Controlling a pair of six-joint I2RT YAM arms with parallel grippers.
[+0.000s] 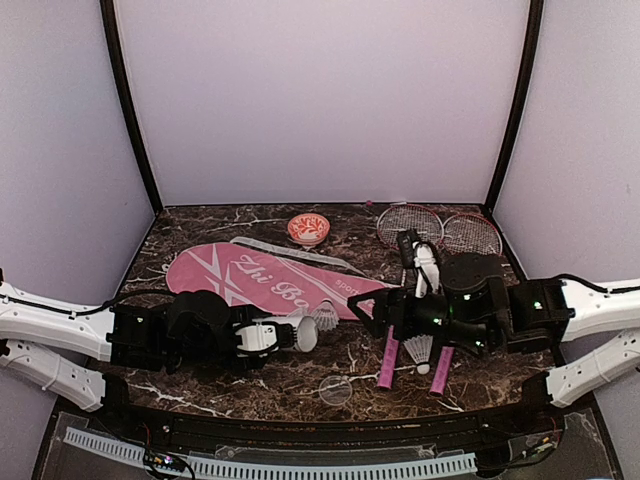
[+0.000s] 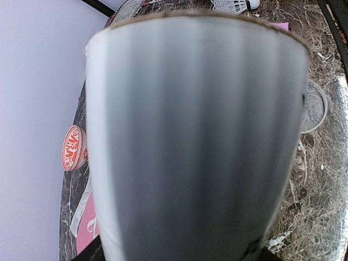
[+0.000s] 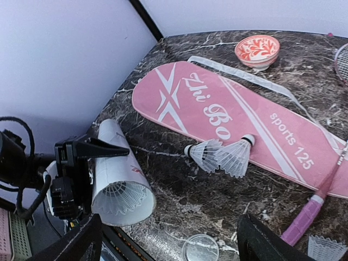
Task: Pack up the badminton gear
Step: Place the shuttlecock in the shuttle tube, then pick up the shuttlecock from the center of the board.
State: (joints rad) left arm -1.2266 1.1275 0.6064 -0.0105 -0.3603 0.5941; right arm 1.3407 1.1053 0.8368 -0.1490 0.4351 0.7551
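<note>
Because the long white tube (image 1: 292, 334) lies on its side, axis running 9 to 3 o'clock in the top view, its mouth faces 3 o'clock with one shuttlecock (image 3: 122, 197) seated inside. The left gripper (image 1: 258, 337) is clamped round it. Two loose shuttlecocks (image 1: 322, 317) lie at the mouth's 1 o'clock, at the pink cover's front edge. The right gripper (image 3: 169, 223), spread wide and empty, sits at their 3 o'clock and is the nearer one.

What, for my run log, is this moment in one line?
left gripper: holds tube | tube: shuttlecock inside | right gripper: open, empty
</note>
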